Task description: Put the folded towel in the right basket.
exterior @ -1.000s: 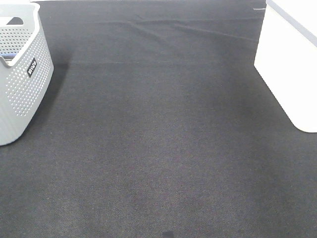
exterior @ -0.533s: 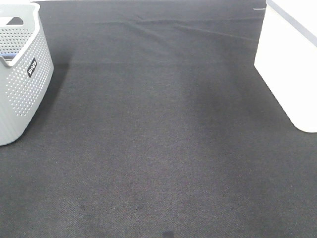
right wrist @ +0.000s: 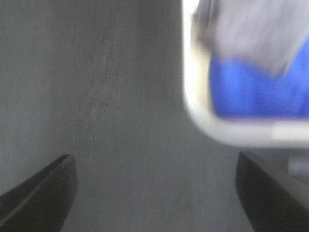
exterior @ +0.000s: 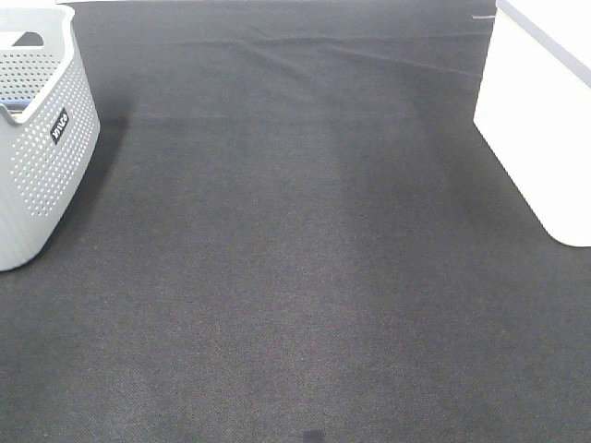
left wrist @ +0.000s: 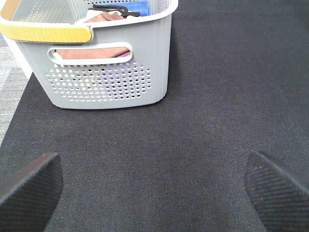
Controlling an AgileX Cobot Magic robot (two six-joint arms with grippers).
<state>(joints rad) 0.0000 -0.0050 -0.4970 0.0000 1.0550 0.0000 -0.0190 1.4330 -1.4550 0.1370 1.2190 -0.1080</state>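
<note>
The right basket (exterior: pixel 540 111) is white and stands at the right edge of the black mat. The right wrist view is blurred and shows its rim (right wrist: pixel 193 96) with a blue cloth (right wrist: pixel 256 92) and a grey cloth (right wrist: pixel 256 34) inside. I cannot tell which of them is the folded towel. My right gripper (right wrist: pixel 154 164) is open and empty above the mat beside that basket's corner. My left gripper (left wrist: pixel 152 164) is open and empty above the mat, facing the grey basket (left wrist: pixel 111 82). Neither arm shows in the exterior high view.
The grey perforated basket (exterior: pixel 37 157) stands at the left edge of the mat. It holds a brownish-pink towel (left wrist: pixel 91 52), a blue cloth (left wrist: pixel 135 7) and a black item. The black mat (exterior: pixel 295 258) covers the table between the two baskets.
</note>
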